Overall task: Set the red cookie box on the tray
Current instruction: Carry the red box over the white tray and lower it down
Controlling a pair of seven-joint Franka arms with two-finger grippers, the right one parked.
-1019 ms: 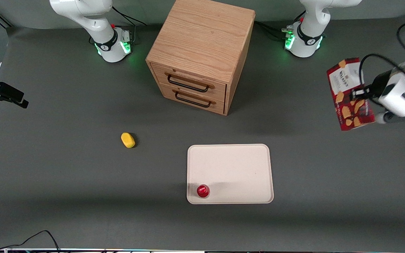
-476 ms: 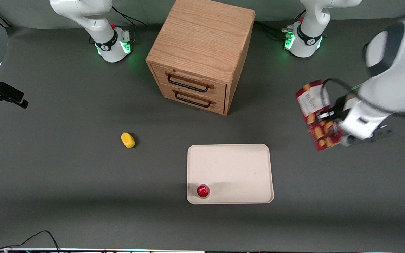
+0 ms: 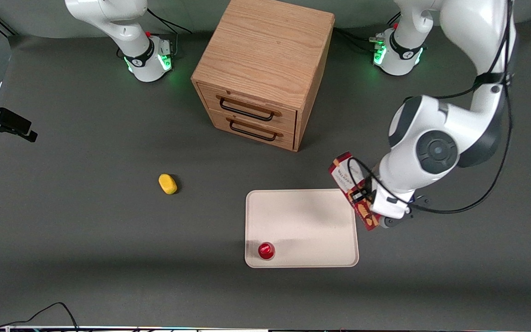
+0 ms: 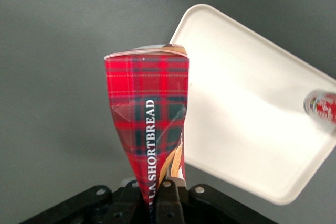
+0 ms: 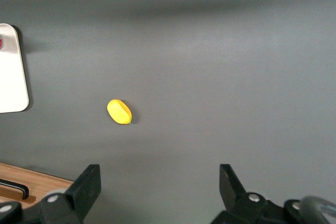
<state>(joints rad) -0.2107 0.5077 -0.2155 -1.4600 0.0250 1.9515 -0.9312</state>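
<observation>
The red cookie box [image 3: 351, 186] is a dark-red tartan carton with cookie pictures, held in the air by my left gripper [image 3: 368, 203], which is shut on it. The box hangs above the edge of the tray [image 3: 300, 216] that lies toward the working arm's end of the table. The tray is cream-white with rounded corners. In the left wrist view the box [image 4: 149, 124] is pinched and creased between the fingers [image 4: 170, 203], with the tray [image 4: 247, 119] beside it below.
A small red drink can [image 3: 266, 250] stands in the tray's near corner and shows in the left wrist view [image 4: 321, 106]. A wooden two-drawer cabinet [image 3: 263, 69] stands farther from the camera. A yellow object [image 3: 168, 183] lies toward the parked arm's end.
My left gripper has carried the box from the working arm's end of the table toward the tray and lower, until it now hangs at the tray's edge.
</observation>
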